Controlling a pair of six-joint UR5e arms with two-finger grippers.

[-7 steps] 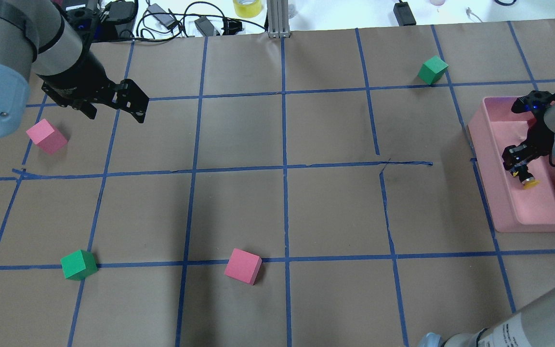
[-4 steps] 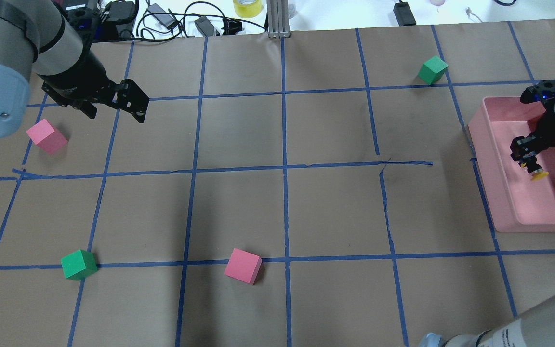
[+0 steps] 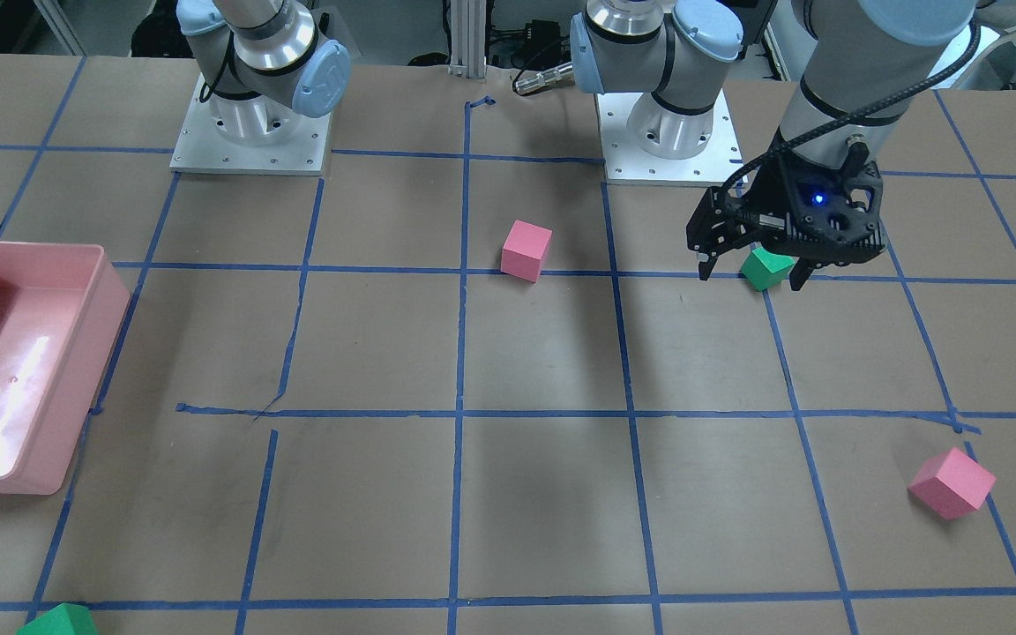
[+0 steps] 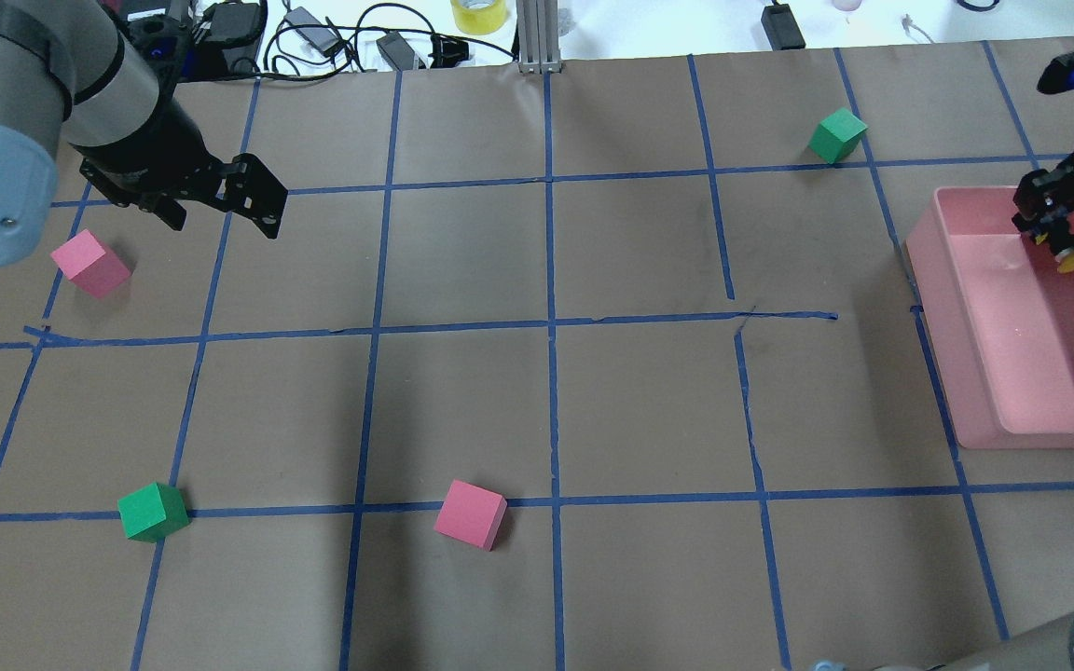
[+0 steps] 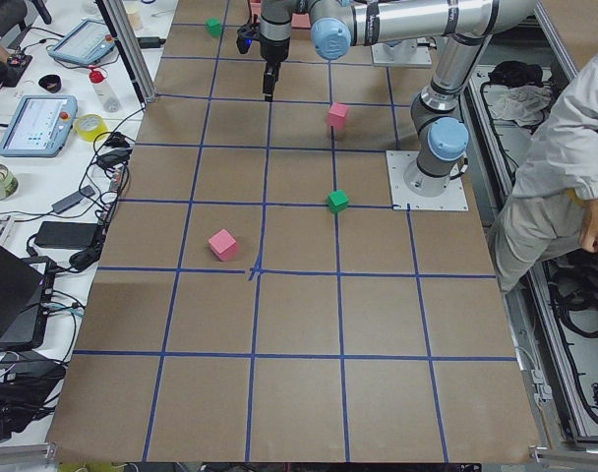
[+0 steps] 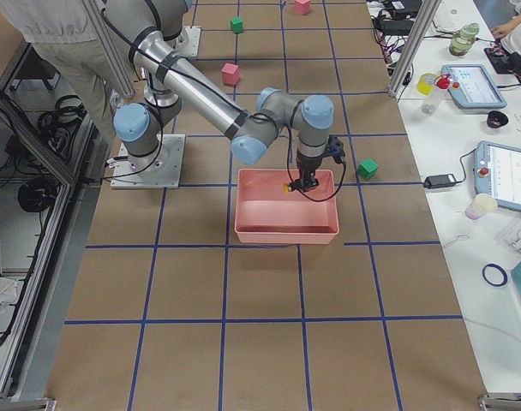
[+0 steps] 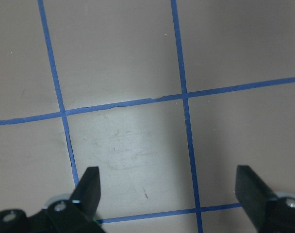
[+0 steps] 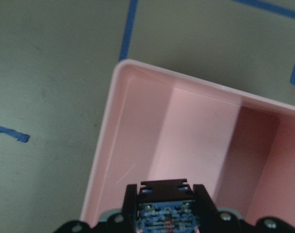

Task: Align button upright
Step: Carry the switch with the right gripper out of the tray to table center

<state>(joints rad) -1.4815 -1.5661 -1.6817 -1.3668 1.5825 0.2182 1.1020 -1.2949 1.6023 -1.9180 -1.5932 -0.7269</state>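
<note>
My right gripper [image 4: 1052, 226] is shut on the button [image 4: 1070, 253]. It holds the button in the air over the far end of the pink bin [image 4: 949, 354]. The yellow cap sticks out sideways from the fingers, so the button is tilted, not upright. In the exterior right view the cap [image 6: 288, 186] shows just left of the gripper [image 6: 303, 181]. The right wrist view shows the button's base [image 8: 168, 211] between the fingers, above the bin [image 8: 105, 160]. My left gripper [image 4: 220, 203] is open and empty, high over the table's far left; it also shows in the left wrist view [image 7: 169, 194].
Two pink cubes [image 4: 89, 264] [image 4: 470, 513] and two green cubes [image 4: 153, 511] [image 4: 837, 135] lie on the brown paper with its blue tape grid. In the front-facing view a green cube [image 3: 765, 267] sits under the left gripper [image 3: 750, 269]. Cables and a tape roll lie beyond the far edge.
My right gripper has risen with the button and moved from the bin's middle toward its far end. The left arm has not moved.
</note>
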